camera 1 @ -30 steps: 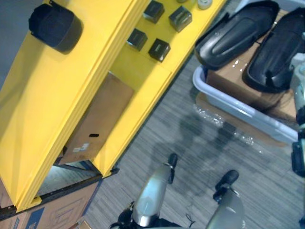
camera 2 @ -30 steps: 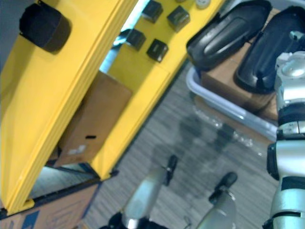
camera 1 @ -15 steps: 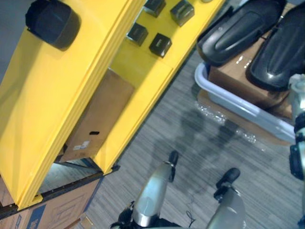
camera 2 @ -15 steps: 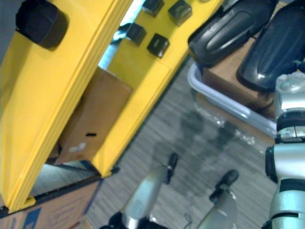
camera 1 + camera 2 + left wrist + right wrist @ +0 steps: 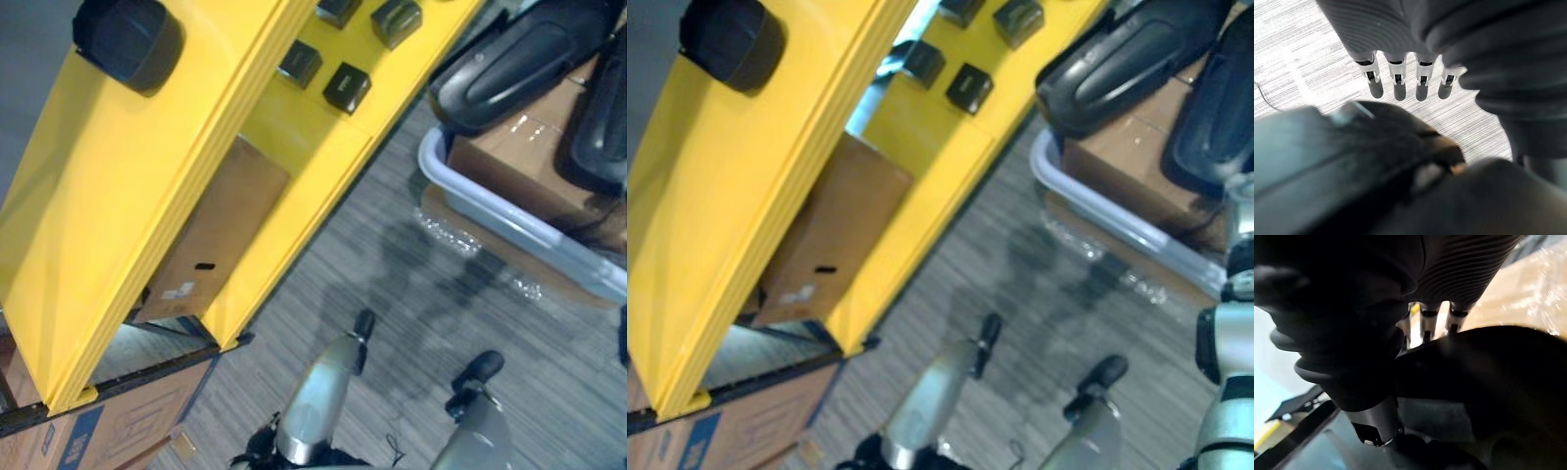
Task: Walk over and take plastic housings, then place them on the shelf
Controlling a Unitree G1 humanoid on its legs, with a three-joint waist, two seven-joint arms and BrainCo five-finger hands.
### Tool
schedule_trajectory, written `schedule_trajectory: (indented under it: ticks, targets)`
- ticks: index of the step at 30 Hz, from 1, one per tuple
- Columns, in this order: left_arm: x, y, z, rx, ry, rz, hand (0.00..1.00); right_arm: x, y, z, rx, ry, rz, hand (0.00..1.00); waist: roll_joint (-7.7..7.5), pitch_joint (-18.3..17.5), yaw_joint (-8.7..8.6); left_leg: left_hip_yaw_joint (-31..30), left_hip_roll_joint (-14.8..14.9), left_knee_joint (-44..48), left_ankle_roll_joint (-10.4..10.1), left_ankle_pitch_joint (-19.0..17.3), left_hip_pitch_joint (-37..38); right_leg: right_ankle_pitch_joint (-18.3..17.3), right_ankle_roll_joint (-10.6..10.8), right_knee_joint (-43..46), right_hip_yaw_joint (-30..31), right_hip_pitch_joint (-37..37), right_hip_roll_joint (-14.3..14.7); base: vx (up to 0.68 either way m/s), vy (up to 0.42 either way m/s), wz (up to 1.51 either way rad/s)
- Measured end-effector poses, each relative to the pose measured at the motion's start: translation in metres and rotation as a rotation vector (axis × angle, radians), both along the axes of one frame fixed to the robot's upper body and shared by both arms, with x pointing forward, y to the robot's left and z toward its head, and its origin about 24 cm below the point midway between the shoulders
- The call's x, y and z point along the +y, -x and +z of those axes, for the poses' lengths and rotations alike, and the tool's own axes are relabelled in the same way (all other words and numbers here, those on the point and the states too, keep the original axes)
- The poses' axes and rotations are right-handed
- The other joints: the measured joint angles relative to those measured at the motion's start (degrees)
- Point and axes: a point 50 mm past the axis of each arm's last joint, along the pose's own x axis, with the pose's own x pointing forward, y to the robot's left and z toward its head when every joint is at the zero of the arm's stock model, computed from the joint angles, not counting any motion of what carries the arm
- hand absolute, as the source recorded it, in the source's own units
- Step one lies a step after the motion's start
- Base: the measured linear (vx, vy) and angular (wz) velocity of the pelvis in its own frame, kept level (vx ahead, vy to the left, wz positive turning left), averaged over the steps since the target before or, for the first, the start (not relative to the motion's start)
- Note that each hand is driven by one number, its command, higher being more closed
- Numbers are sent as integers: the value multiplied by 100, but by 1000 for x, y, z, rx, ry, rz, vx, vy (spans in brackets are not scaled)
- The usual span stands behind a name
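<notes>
Yellow shelf rack (image 5: 118,196) ran from near left to far centre, the biggest item in the head views. Grey striped carpet floor (image 5: 392,294) covered the middle and near right.

Pale grey plastic tub (image 5: 490,211) sat on the floor at far right, just beside the rack's far end. It held brown taped cardboard boxes (image 5: 519,162). Two long black plastic housings lay on top of those boxes, one towards the rack (image 5: 514,64) and one at the right edge (image 5: 602,117). Neither was on the rack.

Brown cardboard box stood on the rack's lower level. Brown carton with blue print (image 5: 118,421) stood at near left, below the rack's near end.

Round black plastic housing (image 5: 127,41) rested on the rack's top level, far left. Small black square boxes (image 5: 346,86) were spread over the lower level, far centre.

Left hand (image 5: 1398,81) hung over the carpet, fingers straight and slightly apart, holding nothing.

Right hand (image 5: 1427,318) was close to taped cardboard. Black curved shape (image 5: 1488,362) covered its fingertips, so I couldn't tell whether they were apart or closed on anything.
</notes>
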Motion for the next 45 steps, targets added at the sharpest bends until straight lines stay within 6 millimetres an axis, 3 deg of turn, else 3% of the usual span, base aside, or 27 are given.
schedule_trajectory:
  ticks: [7,15,21,24,26,29,31,32,33,34,35,37,38,42,45]
  targets:
    - [-1,-1,1,-6,2,-5,0,-11,8,-2,256,82,-45,100,1,-2,52,-19,1,-3,-6,9,56,0,-1,58,-20,63,-3,0,0,0]
    - [1,-7,4,-35,-4,5,0,-4,0,-17,464,144,20,100,-27,19,6,-82,3,-46,-8,10,323,-46,-25,64,-142,380,-18,-5,9,5]
    - [23,-24,14,-116,-148,5,0,24,-25,-28,497,188,170,100,-370,269,-296,-53,62,-358,-108,110,743,-180,-64,215,-142,564,-11,10,-28,-2]
    - [40,-37,26,-178,-256,56,0,43,-39,-29,464,217,249,100,-663,471,-457,78,156,-570,-165,151,1096,-206,-106,229,-144,730,44,23,-44,-21]
    - [49,-46,38,-216,-317,124,0,58,-46,-22,403,276,303,100,-823,576,-667,98,200,-708,-190,179,1359,-214,-120,192,-157,940,87,19,-29,-12]
    - [59,-40,49,-209,-387,124,0,77,-50,-13,273,325,354,100,-989,617,-864,173,237,-1057,-236,328,1683,-195,-134,-13,-159,1160,159,13,-26,-8]
    - [67,-34,56,-199,-410,170,0,88,-51,-17,236,345,383,100,-1074,606,-900,224,302,-1225,-292,397,1852,-165,-165,-110,-154,1261,245,25,-51,-11]
    - [76,-45,76,-287,-411,238,0,93,-49,-23,227,360,397,100,-1098,605,-922,210,366,-1334,-331,455,1980,-150,-188,-198,-184,1402,324,7,-83,-2]
    - [78,-71,111,-470,-403,276,0,99,-50,-29,221,365,415,100,-1147,581,-927,215,411,-1437,-378,536,2056,-126,-222,-253,-191,1466,386,-11,-78,3]
    - [77,-83,129,-558,-398,284,0,105,-51,-31,213,367,429,100,-1176,570,-942,221,428,-1483,-390,569,2096,-121,-230,-284,-197,1500,407,-38,-73,2]
    - [73,-108,164,-730,-390,273,0,118,-53,-38,204,369,466,100,-1240,510,-1036,222,444,-1573,-401,636,2132,-99,-259,-338,-217,1535,435,-39,-46,0]
    - [69,-129,202,-910,-398,235,0,138,-57,-50,197,371,519,100,-1404,363,-1175,260,497,-1660,-411,671,2139,4,-290,-507,-206,1538,520,-44,-27,-16]
    - [68,-137,216,-971,-391,220,0,143,-55,-58,192,364,534,100,-1479,298,-1226,338,532,-1743,-411,672,2228,89,-290,-640,-167,1599,579,-24,-5,-28]
    - [65,-152,235,-1046,-372,156,0,136,-45,-60,164,421,462,100,-1575,123,-1368,529,512,-1908,-373,698,2520,247,-246,-969,-109,1861,625,-24,29,-19]
    - [66,-166,251,-1098,-363,91,0,141,-39,-41,50,510,442,100,-1637,-104,-1423,675,566,-1945,-376,713,2528,495,-265,-1341,11,1920,760,2,-5,-25]
